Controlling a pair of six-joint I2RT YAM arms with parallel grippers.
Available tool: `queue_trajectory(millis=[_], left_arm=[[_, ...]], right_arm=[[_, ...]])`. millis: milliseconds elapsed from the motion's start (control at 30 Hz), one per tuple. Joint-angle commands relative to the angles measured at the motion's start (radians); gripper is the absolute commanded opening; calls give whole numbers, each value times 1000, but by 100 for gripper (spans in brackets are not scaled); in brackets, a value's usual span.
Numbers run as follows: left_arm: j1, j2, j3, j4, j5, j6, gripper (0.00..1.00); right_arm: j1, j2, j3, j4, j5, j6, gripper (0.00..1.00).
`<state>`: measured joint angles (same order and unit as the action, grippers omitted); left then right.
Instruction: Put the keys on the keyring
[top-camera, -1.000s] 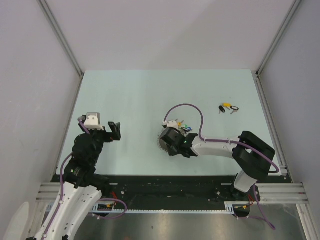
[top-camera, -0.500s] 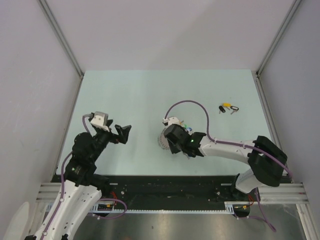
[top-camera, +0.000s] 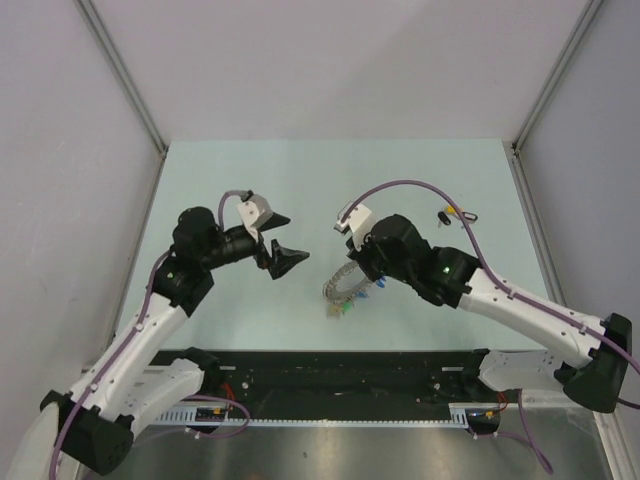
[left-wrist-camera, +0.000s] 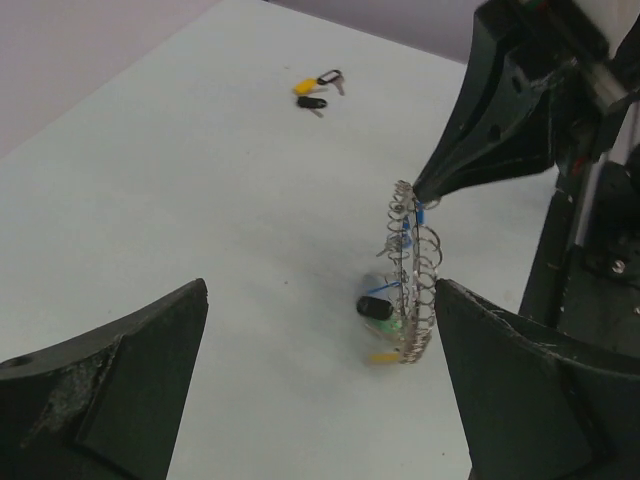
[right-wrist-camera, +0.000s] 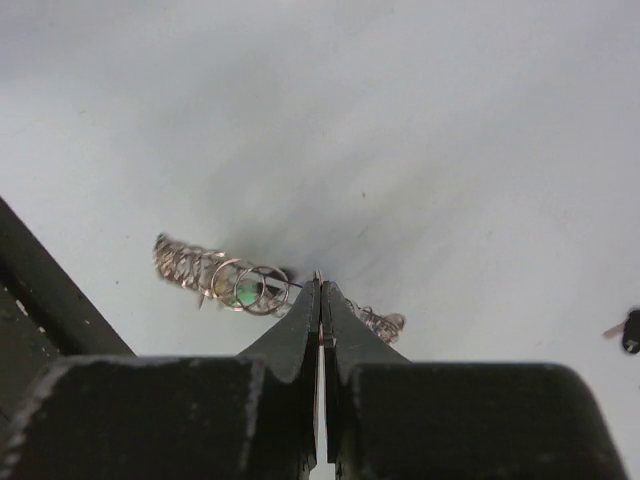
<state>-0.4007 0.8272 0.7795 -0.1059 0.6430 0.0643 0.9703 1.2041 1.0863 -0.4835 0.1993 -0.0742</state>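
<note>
A: Need location of the keyring (left-wrist-camera: 410, 290), fast.
B: Mid-table, hanging upright off the right gripper (right-wrist-camera: 320, 290), clamped tight on thin wire at the top. Bottom edge on or off the table (top-camera: 250, 180), can't tell which.
A: And the left gripper (top-camera: 285, 240)?
B: Spread wide, holding nothing, aimed at the ring from near by.
A: Loose keys (top-camera: 455, 213)?
B: Lying together at far right, well apart from both grippers. Not yet strung.
A: Handling guess?
B: Probably heavy-ish, rigid metal but loose as a bundle, swinging freely, slick too. Likely to pivot in a one-point pinch. Better to take hold of bare ring wire between strung pieces, with a second grip opposite the first. For the keys: likely light, flat, hard to lift off the table. Best grabbed by the plastic tag, leaving the hole free.
A: Versus a second ago?
B: Back then lying flat under the right gripper, now held up on edge. Also right arm (top-camera: 520, 305) stretched out further, left arm (top-camera: 150, 320) swung from folded near its base up to centre. Keys unmoved.
</note>
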Motion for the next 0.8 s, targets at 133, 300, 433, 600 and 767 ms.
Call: queue_trajectory(millis=[133,300,433,600,767], left_arm=[[-69,165,119,69,219,127,100],[-82,200,48,192,257,82,97],[-87,220,3,236,282,74,94],[-101,237,-26,244,259,80,95],[-130,237,-54,271,225,95,94]], right_arm=[[-7,-95,70,13,-189,-292,0],[-19,-68,70,22,-323,-363,0],[-41,-28,70,34,-396,-394,0],[-82,6,69,52,-498,-409,0],[-136,3,61,78,-578,-404,0]])
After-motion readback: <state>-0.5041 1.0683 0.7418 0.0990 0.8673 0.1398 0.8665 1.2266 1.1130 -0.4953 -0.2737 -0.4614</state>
